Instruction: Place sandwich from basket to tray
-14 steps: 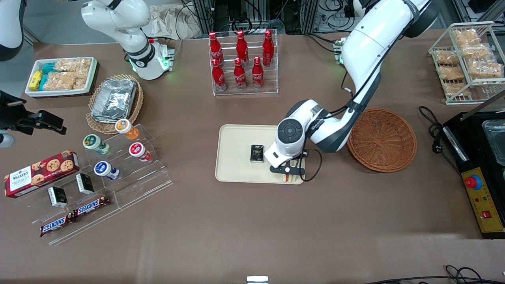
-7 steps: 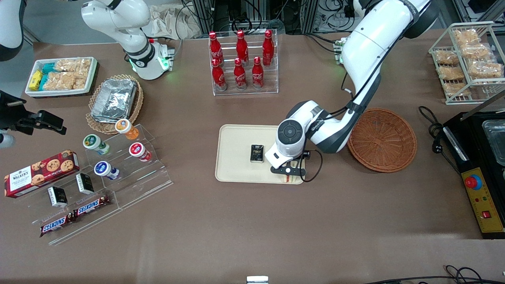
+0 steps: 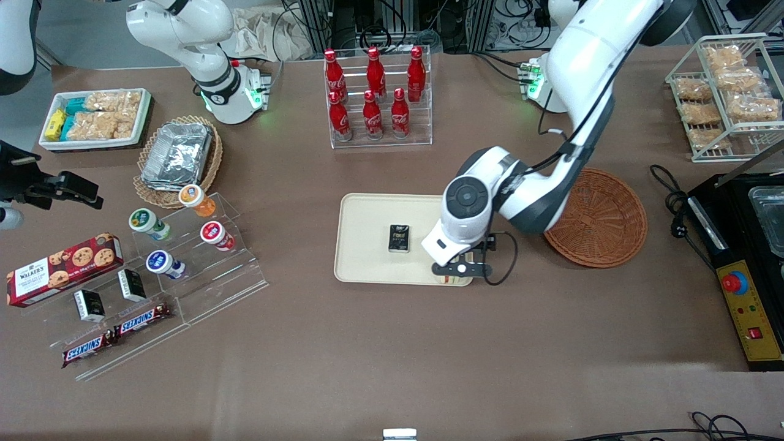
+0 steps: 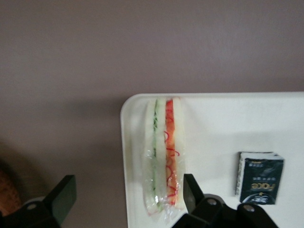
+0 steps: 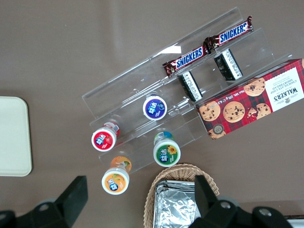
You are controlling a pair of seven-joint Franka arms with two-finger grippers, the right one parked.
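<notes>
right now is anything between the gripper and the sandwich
Nothing visible. The gripper hangs open directly above the sandwich, which lies on the tray at its corner. The small dark packet lies on the tray clear of both.

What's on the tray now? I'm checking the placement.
On the tray: the sandwich at a corner and a small dark packet. The open gripper hovers above, hiding most of the sandwich in the front view.

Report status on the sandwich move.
Hand open, above the sandwich, not touching it. Sandwich down on the tray, at its corner nearest the camera. Basket empty. Small dark pack on tray, apart from sandwich.
</notes>
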